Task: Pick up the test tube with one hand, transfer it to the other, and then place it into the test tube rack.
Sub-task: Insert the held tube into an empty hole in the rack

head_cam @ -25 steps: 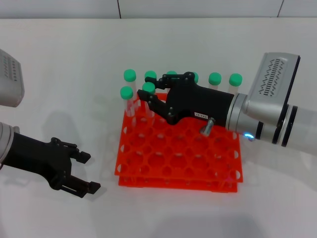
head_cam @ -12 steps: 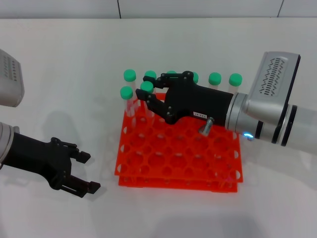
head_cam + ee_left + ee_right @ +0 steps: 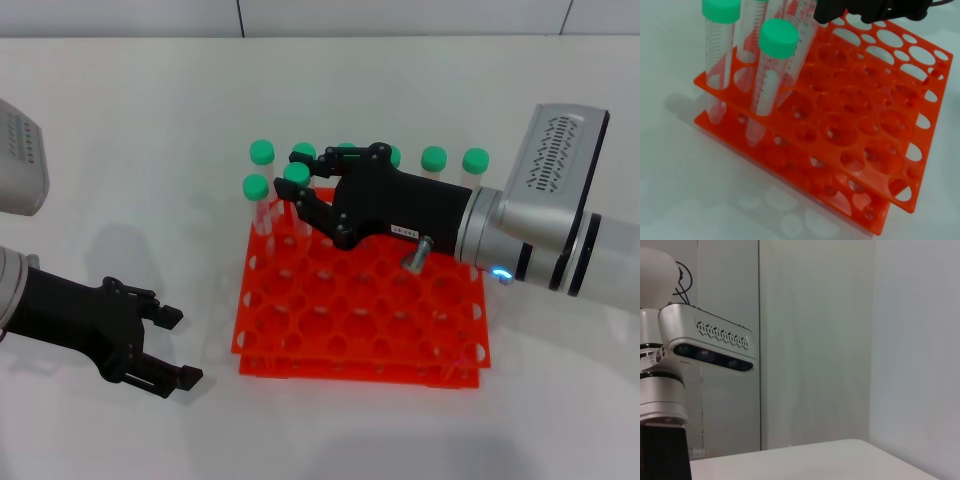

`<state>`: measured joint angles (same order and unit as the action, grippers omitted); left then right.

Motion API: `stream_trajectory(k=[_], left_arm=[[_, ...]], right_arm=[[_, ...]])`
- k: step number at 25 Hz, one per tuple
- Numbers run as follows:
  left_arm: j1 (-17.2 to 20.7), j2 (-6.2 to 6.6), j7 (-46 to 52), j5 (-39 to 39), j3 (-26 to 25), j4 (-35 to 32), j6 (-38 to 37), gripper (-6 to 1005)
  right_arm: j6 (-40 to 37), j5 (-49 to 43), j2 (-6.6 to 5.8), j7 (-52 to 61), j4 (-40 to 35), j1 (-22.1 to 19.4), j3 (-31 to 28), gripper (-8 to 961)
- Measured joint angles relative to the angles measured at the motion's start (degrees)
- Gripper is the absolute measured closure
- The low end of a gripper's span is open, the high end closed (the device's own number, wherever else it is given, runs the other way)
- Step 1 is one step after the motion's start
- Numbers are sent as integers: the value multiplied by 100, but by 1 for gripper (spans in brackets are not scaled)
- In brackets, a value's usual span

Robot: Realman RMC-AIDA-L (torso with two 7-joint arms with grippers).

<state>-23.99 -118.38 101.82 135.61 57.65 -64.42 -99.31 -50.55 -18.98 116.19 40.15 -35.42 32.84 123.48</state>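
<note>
Eight green-capped tubes show in the head view, all crowded at the far edge of the test tube rack (image 3: 360, 310): six in the far row and two one row nearer at the far-left corner. The rest of the rack's holes, toward the near and right sides, stand bare, and the white table (image 3: 150, 130) lies open on every side of it.

The right gripper (image 3: 300, 185), the labelled one, reaches in from the right over the rack's far-left part. Its fingers sit on either side of the test tube (image 3: 297, 200), which is held raised at a hole in the second row, just right of the corner tube (image 3: 257, 205).

The left gripper (image 3: 170, 350) hangs low over the table, near and well left of the rack, its jaws spread and holding nothing.

The left wrist view looks across the rack's two tiers from the near-left, showing the seated tubes' clear bodies passing through both plates, and a dark underside of the right gripper at the far edge. The right wrist view shows only a wall, the table's edge and the left arm with its wrist camera.
</note>
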Motion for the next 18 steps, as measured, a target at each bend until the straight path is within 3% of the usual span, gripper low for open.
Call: stream_trajectory(k=[18], left_arm=[[0,-9,11,0,0,0,-25,138]], right_arm=[[-16,-8,0,89,8,-39,-1,673]])
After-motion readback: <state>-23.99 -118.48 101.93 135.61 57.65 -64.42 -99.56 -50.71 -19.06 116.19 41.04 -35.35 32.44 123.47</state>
